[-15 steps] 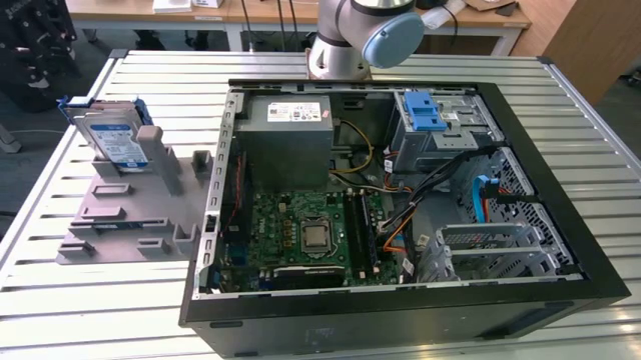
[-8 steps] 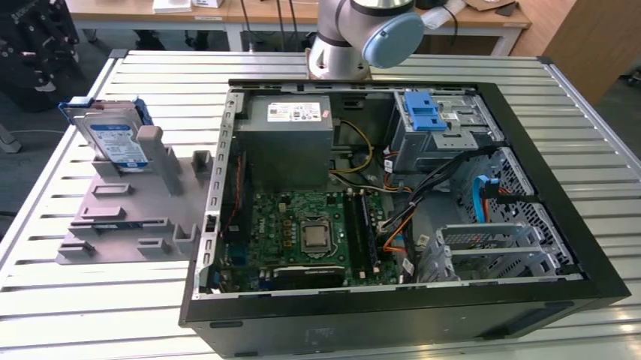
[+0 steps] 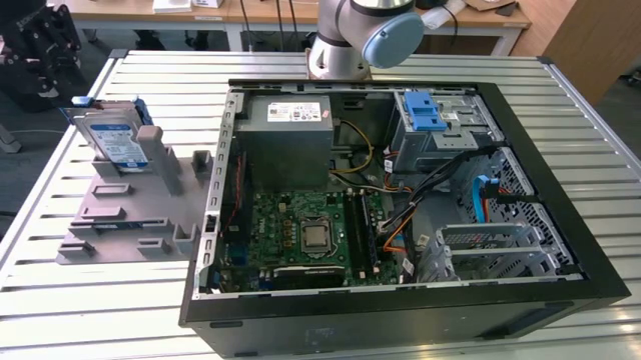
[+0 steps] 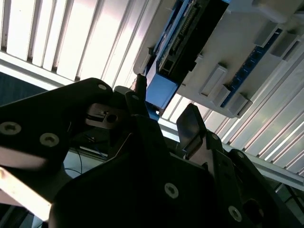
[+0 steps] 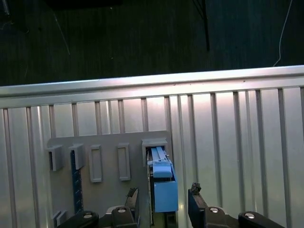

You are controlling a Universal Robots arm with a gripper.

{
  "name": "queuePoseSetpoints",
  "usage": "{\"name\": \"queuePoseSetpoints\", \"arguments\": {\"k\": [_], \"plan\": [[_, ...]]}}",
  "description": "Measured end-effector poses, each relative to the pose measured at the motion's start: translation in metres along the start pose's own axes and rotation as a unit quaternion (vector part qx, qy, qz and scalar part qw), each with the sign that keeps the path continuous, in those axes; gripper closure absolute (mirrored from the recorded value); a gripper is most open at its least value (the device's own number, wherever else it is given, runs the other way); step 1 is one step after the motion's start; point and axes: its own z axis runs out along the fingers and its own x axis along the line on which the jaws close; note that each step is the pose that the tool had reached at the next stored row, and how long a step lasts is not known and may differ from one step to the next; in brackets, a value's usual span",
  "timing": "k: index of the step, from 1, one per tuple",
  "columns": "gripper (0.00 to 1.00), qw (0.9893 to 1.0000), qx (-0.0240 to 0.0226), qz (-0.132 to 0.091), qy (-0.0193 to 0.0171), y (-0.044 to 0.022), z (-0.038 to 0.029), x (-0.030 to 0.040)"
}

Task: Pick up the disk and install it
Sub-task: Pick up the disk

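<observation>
Gripper part open, straddling the disk in its holder; no contact visible.

The disk stands on edge in the grey slotted holder on the slatted table, at the exterior view's left of the open computer case. In the first wrist view the gripper has its fingers apart, one on each side of the disk's blue carrier end, roughly centred. Nothing is held. Risks, as judged: closing on the blue plastic end alone may give a shallow, slippery hold. An off-centre close could push the disk askew in its slot, jam it, or drag the holder up with it.
</observation>
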Motion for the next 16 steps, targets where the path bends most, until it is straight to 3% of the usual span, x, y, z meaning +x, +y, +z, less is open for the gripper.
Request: {"name": "queuePoseSetpoints", "arguments": {"k": [5,16], "plan": [[0.47,1.0000,0.0001,0.000,0.0000,0.0000,0.0026,0.0000],[0.47,1.0000,0.0001,0.000,0.0005,0.0003,0.0162,0.0003]]}}
